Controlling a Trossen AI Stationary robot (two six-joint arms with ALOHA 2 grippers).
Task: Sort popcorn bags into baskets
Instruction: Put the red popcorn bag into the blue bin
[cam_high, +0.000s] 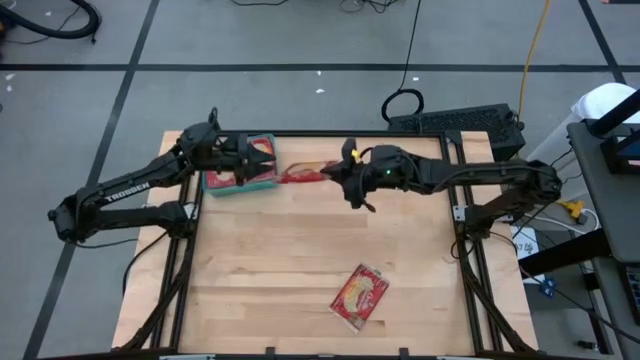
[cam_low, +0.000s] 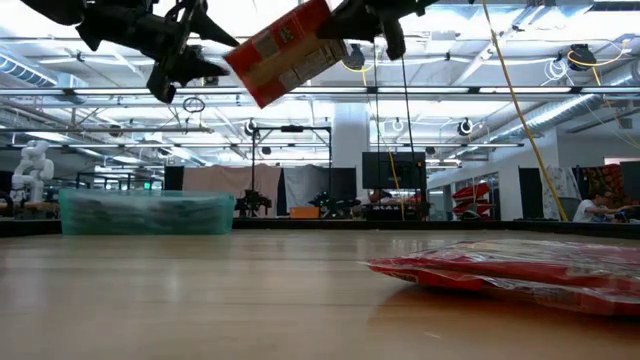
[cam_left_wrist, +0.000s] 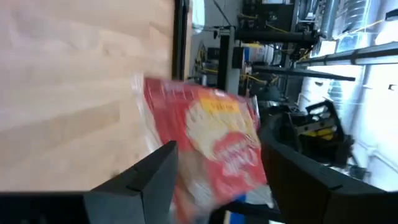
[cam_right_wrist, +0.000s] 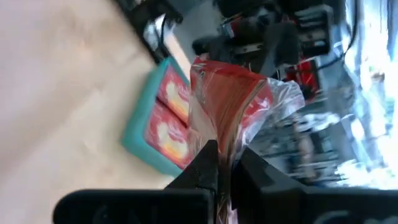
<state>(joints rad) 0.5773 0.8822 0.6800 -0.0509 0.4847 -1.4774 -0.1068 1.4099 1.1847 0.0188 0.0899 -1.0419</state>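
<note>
High view: right gripper (cam_high: 340, 176) pinches one edge of a popcorn bag (cam_high: 303, 175) held toward the left gripper (cam_high: 262, 159), whose jaws gape over the teal basket (cam_high: 268, 183); a spare bag (cam_high: 360, 295) lies well in front. Low view: the held bag (cam_low: 285, 50) hangs high, so a release short of the basket (cam_low: 147, 212) could drop it outside. Wrist views: blur hides whether the left fingers (cam_left_wrist: 140, 183) touch the bag (cam_left_wrist: 208, 140); right fingers (cam_right_wrist: 205, 165) stand clamped on its seam (cam_right_wrist: 227, 112).

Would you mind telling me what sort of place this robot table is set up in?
Probably a large robotics lab or workshop: an open industrial ceiling with exposed beams, a white humanoid robot in the background, and black cables trailing across the grey floor.
</note>
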